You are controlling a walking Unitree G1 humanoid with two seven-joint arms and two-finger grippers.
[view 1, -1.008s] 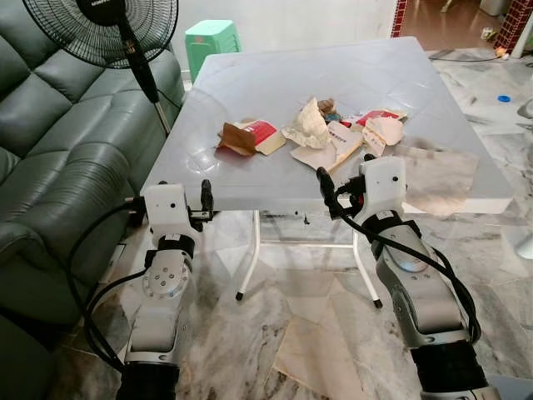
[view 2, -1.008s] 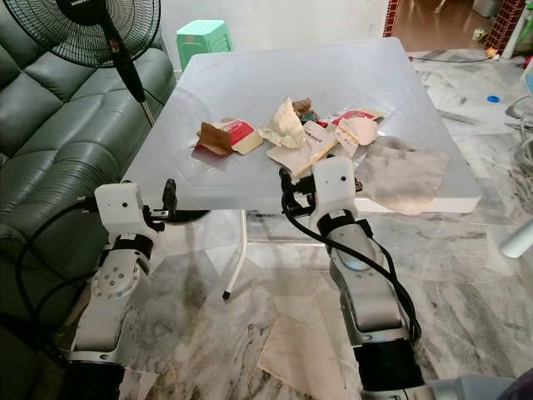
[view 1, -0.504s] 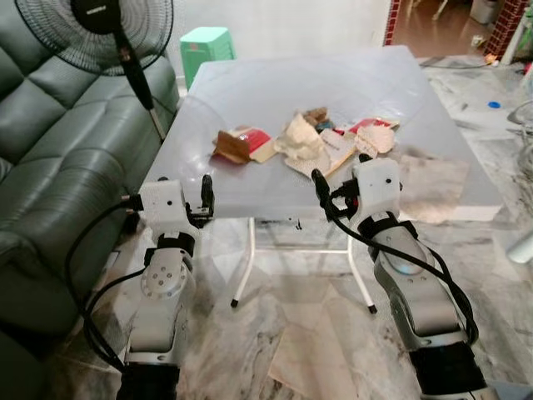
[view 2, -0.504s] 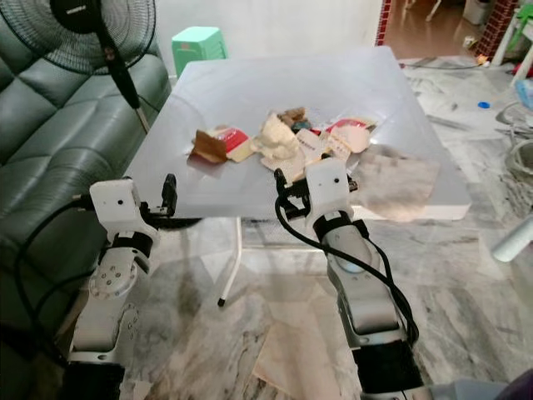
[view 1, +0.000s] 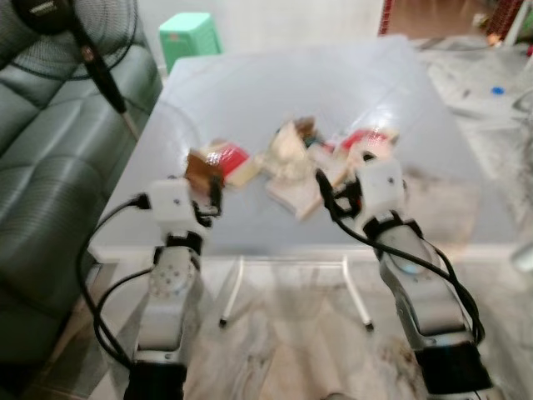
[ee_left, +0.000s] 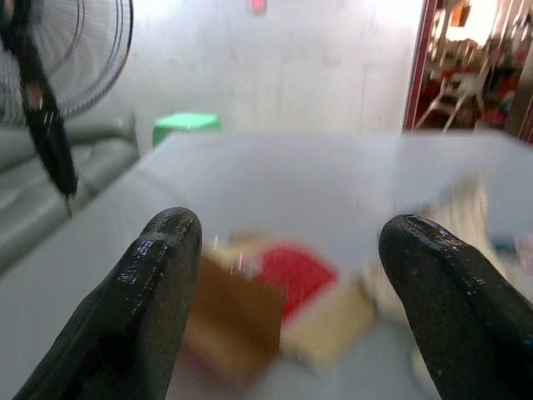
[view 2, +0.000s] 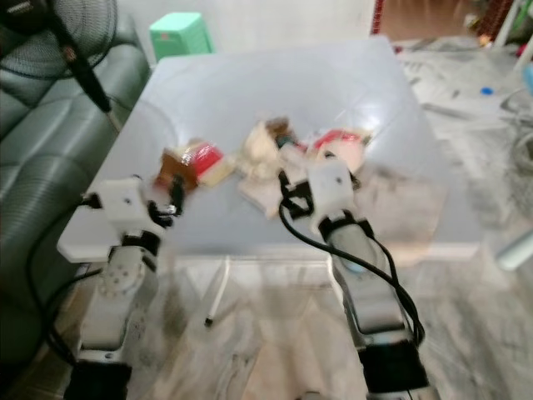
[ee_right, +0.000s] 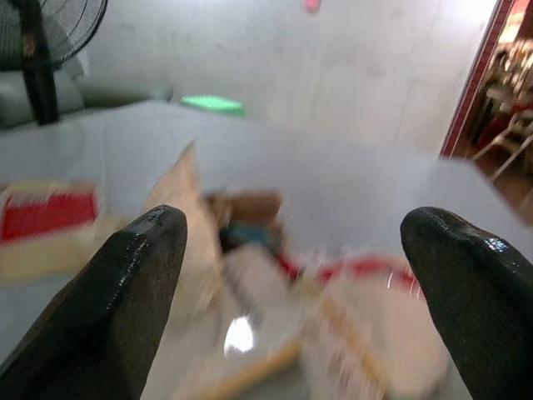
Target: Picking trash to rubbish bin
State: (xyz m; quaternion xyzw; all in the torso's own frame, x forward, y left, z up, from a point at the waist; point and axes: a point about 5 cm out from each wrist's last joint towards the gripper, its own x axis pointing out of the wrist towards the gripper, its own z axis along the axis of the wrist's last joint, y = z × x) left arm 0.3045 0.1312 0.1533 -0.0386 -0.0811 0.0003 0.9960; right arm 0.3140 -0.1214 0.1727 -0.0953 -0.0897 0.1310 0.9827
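With both my left tool (ee_left: pixel 287 275) and right tool (ee_right: pixel 300 275) spread wide and empty, the trash (view 1: pixel 291 158) lies on the table (view 1: pixel 275 83) just ahead, and I fear blurred views could make me shove it away.

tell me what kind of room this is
Most likely a home living room: a dark green leather sofa beside a black standing fan, a pale square folding table littered with paper trash, and a marble-patterned tile floor.
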